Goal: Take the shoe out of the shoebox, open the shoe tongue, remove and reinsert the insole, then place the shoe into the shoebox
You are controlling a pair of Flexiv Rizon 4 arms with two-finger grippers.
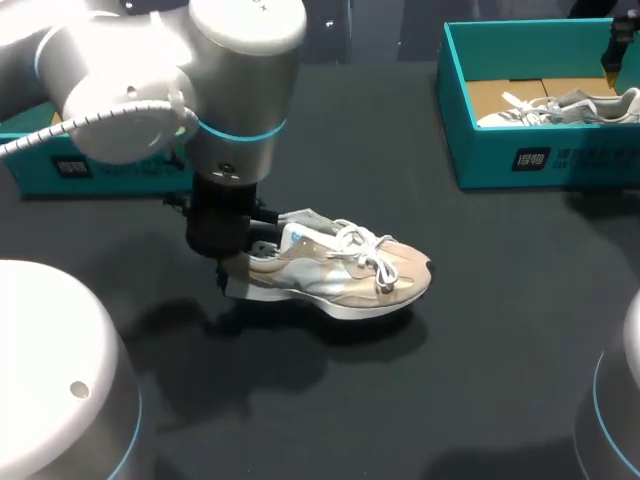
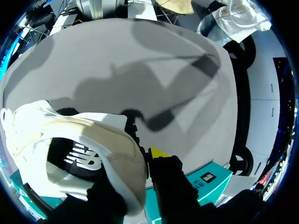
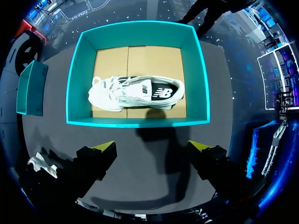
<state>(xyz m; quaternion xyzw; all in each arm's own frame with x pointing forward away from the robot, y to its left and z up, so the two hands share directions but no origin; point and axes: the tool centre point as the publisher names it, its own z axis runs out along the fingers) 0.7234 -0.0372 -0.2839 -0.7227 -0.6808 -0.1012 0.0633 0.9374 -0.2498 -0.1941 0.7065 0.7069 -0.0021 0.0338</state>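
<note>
The left arm is coming in from the left, wrist pointing straight down. The left gripper is pinching the shoe at its heel. The right gripper is hovering with its fingers spread wide apart.

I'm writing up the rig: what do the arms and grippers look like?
The left arm and right arm are glossy silver-white, with rounded joints ringed in blue. A white coiled cable runs along the left one. The left gripper and right gripper are black with yellow tips.
</note>
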